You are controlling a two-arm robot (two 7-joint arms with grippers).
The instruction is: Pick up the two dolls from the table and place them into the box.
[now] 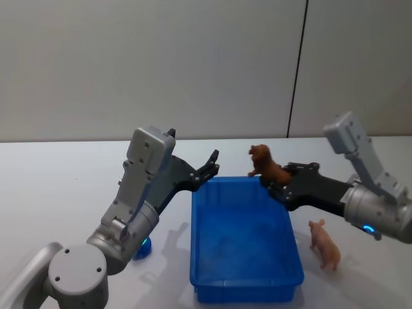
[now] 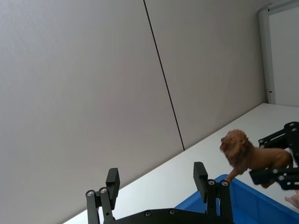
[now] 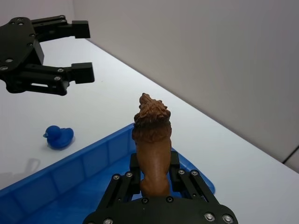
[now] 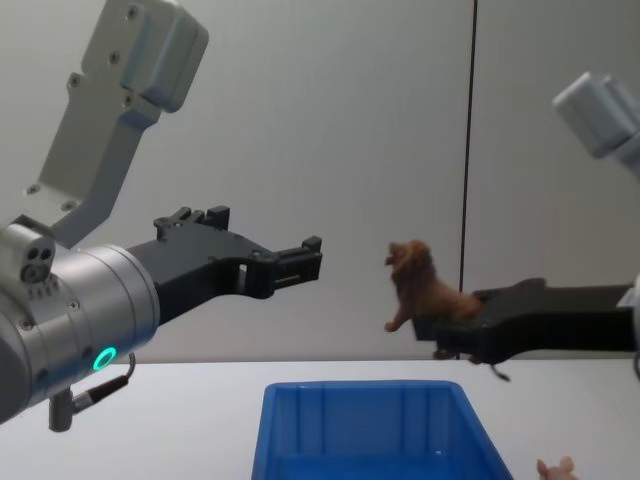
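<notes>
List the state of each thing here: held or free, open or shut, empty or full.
box, on the table, empty.
reddish-brown doll, held in the air above the box's far rim.
pink doll, standing free on the table, right of the box.
left gripper, open, empty, raised near the box's far left corner.
right gripper, shut on the reddish-brown doll.
blue duck, free on the table, left of the box.

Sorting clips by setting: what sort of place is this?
Likely a robot lab bench: a plain white table, bare grey panelled walls, and a blue box with a pink doll beside it.
</notes>
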